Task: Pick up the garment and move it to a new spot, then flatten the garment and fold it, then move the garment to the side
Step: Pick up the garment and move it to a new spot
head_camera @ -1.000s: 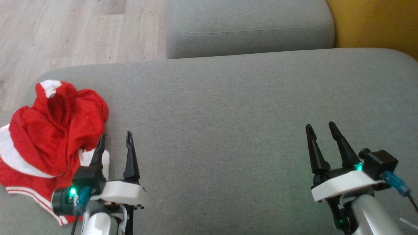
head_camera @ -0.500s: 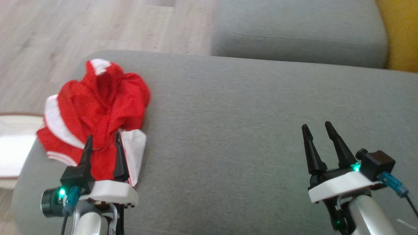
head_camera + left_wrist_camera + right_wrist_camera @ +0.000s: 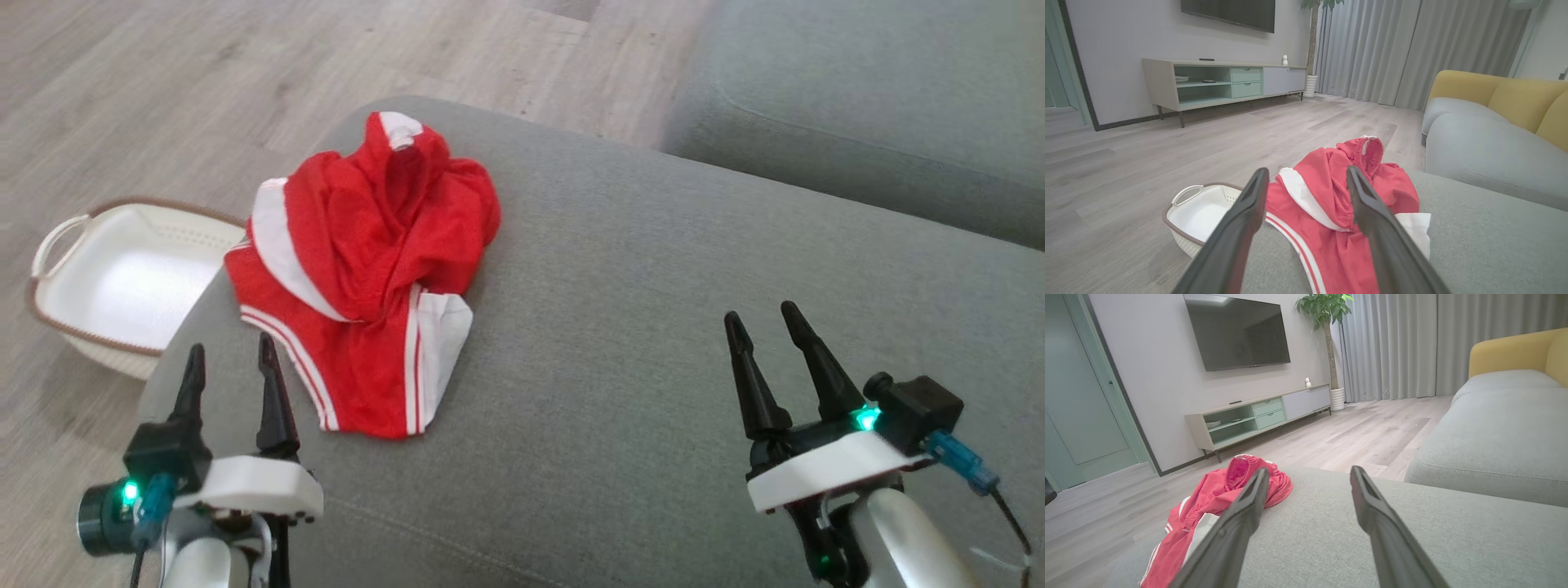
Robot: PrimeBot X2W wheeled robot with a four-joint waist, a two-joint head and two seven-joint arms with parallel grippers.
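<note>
The garment [image 3: 367,269], red shorts with white stripes, lies crumpled near the left end of the grey cushion [image 3: 653,327]. In the left wrist view the garment [image 3: 1331,212] sits just beyond the fingers. My left gripper [image 3: 231,359] stands open at the lower left, short of the garment's near edge, with nothing between its fingers. At the lower right my right gripper [image 3: 762,325] is open over bare cushion, well to the right of the garment [image 3: 1216,514].
A white basket [image 3: 122,282] with a brown rim stands on the wooden floor [image 3: 163,98] left of the cushion. Another grey cushion [image 3: 882,106] lies at the back right. A TV stand [image 3: 1220,81] lines the far wall.
The head camera has swung left, bringing the basket and floor into view. My left gripper now sits short of the garment rather than at its edge. Both grippers stay open.
</note>
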